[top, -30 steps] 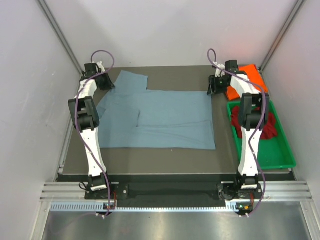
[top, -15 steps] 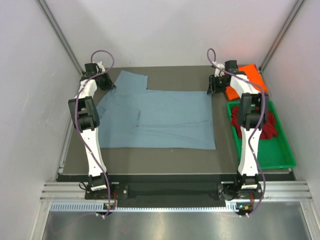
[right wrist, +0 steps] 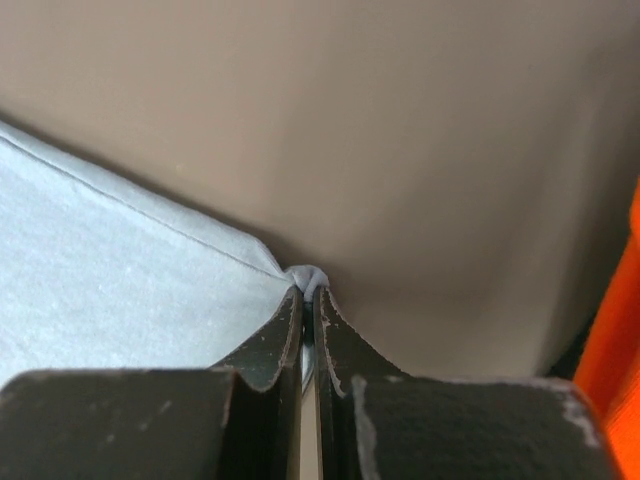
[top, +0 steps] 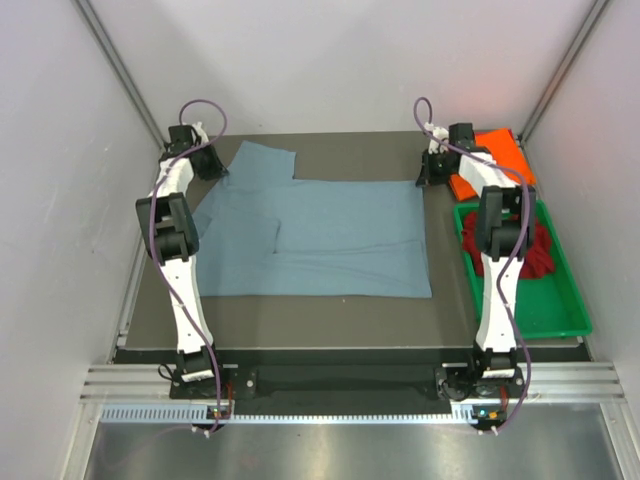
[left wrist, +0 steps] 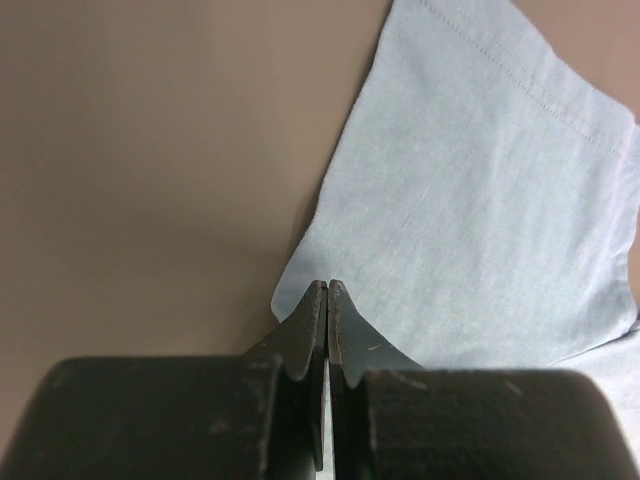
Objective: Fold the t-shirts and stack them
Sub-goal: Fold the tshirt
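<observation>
Blue-grey cotton lies spread flat over the middle of the dark table (top: 330,310): this is the blue-grey shirt (top: 340,235), and both arms reach to its far edge. The left gripper (left wrist: 327,285) is closed tight, its two black fingertips (left wrist: 312,315) meeting right at the shirt's far left edge by the sleeve, with the cloth drawn up to the tips. The right gripper (right wrist: 310,290) is likewise pressed together on the far right corner, and a small pucker of blue cloth shows pinched between its tips. Just to the right of that gripper, an orange shirt (top: 500,155) lies folded at the far right corner of the table. Nearer along the right side sits a green tray (top: 560,325), and a dark red shirt (top: 540,250) lies crumpled in its far half.
</observation>
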{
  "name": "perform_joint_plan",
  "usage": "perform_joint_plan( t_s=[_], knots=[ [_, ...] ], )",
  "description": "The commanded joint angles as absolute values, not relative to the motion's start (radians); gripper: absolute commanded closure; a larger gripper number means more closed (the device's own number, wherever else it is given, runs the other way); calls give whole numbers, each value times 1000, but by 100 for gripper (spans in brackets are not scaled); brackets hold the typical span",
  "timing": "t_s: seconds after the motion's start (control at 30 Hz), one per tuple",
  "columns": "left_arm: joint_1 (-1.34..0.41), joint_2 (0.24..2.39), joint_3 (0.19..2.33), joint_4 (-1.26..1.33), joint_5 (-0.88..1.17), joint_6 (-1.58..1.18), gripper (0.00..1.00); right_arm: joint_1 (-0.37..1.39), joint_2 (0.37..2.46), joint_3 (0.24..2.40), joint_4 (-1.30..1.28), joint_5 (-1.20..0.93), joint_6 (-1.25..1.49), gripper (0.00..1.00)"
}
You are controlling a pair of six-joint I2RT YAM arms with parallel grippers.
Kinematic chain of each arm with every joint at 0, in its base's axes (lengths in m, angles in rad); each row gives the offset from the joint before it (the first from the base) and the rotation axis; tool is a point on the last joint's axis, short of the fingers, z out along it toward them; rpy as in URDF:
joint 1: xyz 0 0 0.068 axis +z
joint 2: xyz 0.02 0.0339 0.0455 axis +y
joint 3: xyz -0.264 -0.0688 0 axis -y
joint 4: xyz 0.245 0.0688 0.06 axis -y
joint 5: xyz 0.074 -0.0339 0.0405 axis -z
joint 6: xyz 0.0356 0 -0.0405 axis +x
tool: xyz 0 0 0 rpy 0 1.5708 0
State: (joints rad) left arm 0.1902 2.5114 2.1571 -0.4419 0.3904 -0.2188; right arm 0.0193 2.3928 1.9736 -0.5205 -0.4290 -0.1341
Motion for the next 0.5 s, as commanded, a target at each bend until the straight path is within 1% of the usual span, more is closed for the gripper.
perform_joint_plan(
  t_s=[0.0,0.13,0.3,0.47],
  knots=[
    [201,2398,2157,-416,374,-238,100,18,2293,1919,-405,-416,-114,100],
    [201,2358,2103,-382,371,-255,100,28,2218,1824,-293,-433,-81,100],
    [199,2304,2040,-362,394,-272,100,43,2160,1734,-239,-410,-80,100],
    [201,2244,1977,-367,341,-259,100,48,2088,1640,-172,-402,-72,100]
  ],
)
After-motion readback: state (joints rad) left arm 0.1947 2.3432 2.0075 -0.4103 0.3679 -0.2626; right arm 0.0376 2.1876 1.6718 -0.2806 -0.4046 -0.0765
